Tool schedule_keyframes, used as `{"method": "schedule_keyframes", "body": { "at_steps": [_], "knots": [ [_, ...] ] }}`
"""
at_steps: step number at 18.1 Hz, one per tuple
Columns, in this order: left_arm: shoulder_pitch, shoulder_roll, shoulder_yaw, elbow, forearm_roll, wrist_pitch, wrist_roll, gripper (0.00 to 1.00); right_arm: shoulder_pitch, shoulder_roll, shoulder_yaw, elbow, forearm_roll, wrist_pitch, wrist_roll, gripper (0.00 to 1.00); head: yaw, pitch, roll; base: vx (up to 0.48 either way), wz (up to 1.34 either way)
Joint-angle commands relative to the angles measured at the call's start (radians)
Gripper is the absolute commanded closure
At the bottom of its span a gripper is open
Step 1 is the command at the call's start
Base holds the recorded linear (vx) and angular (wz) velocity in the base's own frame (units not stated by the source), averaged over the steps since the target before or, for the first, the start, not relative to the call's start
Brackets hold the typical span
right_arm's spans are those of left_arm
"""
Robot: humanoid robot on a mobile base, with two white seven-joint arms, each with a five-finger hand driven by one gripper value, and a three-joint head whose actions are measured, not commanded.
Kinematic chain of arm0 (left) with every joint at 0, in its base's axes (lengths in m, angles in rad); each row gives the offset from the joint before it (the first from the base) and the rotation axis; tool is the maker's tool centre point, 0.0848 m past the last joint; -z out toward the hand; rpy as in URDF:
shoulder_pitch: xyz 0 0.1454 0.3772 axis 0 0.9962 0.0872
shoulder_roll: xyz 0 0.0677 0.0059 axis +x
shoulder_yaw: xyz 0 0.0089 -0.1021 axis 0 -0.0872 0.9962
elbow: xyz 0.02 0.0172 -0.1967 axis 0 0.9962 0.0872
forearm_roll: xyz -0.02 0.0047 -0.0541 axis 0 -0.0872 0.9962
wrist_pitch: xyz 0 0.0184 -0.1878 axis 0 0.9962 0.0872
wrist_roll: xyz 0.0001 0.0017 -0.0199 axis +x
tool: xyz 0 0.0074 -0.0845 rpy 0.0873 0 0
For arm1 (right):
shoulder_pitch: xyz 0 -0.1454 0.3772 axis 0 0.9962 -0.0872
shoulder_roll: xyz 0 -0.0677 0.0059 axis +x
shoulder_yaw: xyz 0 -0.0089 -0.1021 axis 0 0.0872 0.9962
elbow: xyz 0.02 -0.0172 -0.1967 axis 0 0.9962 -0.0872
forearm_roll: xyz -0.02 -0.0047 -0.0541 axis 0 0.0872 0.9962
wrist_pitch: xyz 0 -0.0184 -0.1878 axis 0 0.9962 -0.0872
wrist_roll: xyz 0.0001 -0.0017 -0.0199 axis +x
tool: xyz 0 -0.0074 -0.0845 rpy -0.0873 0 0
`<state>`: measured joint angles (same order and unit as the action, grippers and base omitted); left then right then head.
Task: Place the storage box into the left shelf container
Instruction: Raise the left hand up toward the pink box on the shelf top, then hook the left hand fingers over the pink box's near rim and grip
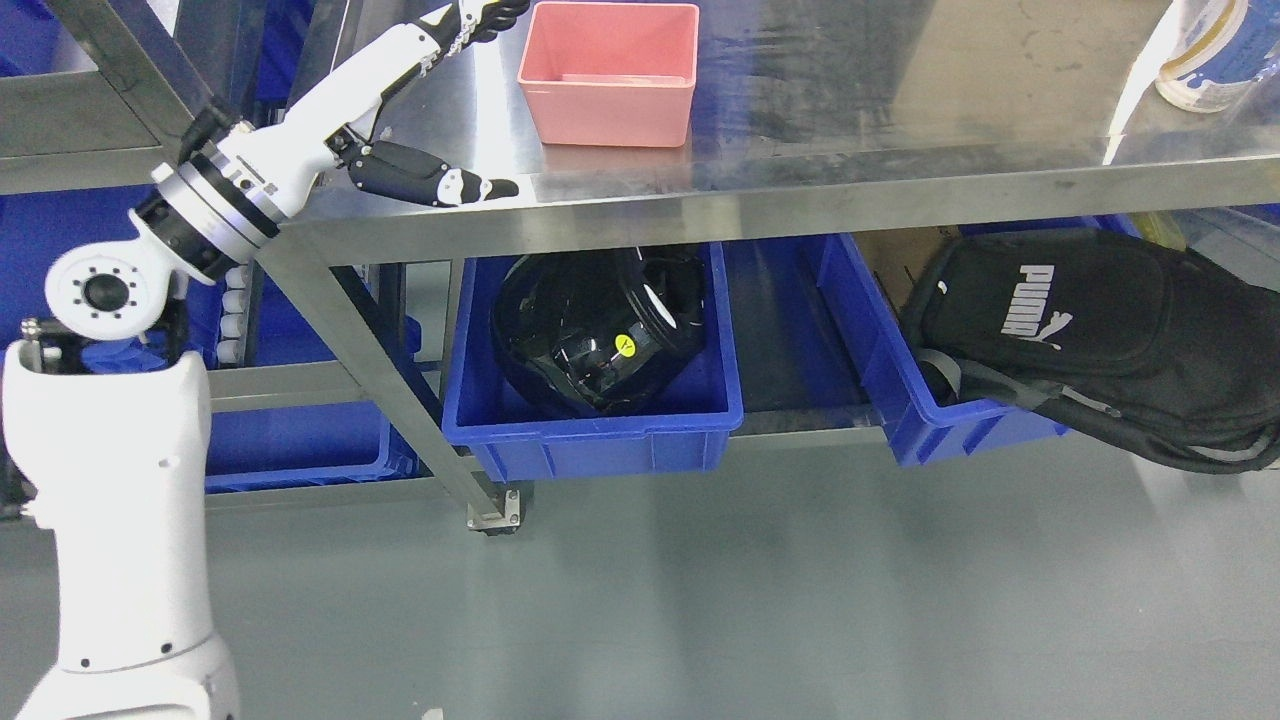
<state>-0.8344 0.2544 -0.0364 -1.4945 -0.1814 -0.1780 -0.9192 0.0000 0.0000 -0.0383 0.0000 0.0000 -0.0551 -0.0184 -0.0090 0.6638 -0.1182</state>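
A pink storage box [610,75] stands upright on the steel table [900,110], near its front edge. My left hand [455,90] hovers over the table just left of the box, fingers spread and holding nothing. Its upper fingers [485,18] reach toward the box's top left corner and the thumb [430,182] lies low by the table edge. A small gap shows between hand and box. A blue container [300,440] sits on the lower shelf at the left, partly hidden by my arm. My right arm is out of view.
Under the table, a blue bin [600,430] holds a black helmet [595,330], and another blue bin [900,400] holds a black backpack [1090,330]. A white-and-blue bottle [1210,50] stands at the table's far right. A steel table leg [390,380] slants down to the grey floor.
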Motion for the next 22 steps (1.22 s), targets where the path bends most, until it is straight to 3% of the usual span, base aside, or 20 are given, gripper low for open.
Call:
{"method": "schedule_keyframes", "body": {
  "at_steps": [1, 6, 10, 22],
  "knots": [
    [-0.211, 0.132, -0.193, 0.242, -0.151, 0.002, -0.053, 0.00, -0.018, -0.017, 0.000, -0.017, 0.000, 0.000, 0.000, 0.01, 0.0000, 0.000, 0.000, 0.000, 0.00],
    [-0.342, 0.014, -0.289, 0.371, -0.156, 0.015, -0.073, 0.01, -0.018, -0.017, 0.000, -0.017, 0.000, 0.000, 0.000, 0.01, 0.0000, 0.000, 0.000, 0.000, 0.00],
    [-0.350, -0.067, -0.341, 0.437, -0.158, 0.037, -0.099, 0.01, -0.018, -0.017, 0.000, -0.017, 0.000, 0.000, 0.000, 0.01, 0.0000, 0.000, 0.000, 0.000, 0.00],
    [-0.408, -0.178, -0.346, 0.605, -0.276, 0.037, -0.098, 0.03, -0.018, -0.017, 0.000, -0.017, 0.000, 0.000, 0.000, 0.01, 0.0000, 0.000, 0.000, 0.000, 0.00]
  ]
}}
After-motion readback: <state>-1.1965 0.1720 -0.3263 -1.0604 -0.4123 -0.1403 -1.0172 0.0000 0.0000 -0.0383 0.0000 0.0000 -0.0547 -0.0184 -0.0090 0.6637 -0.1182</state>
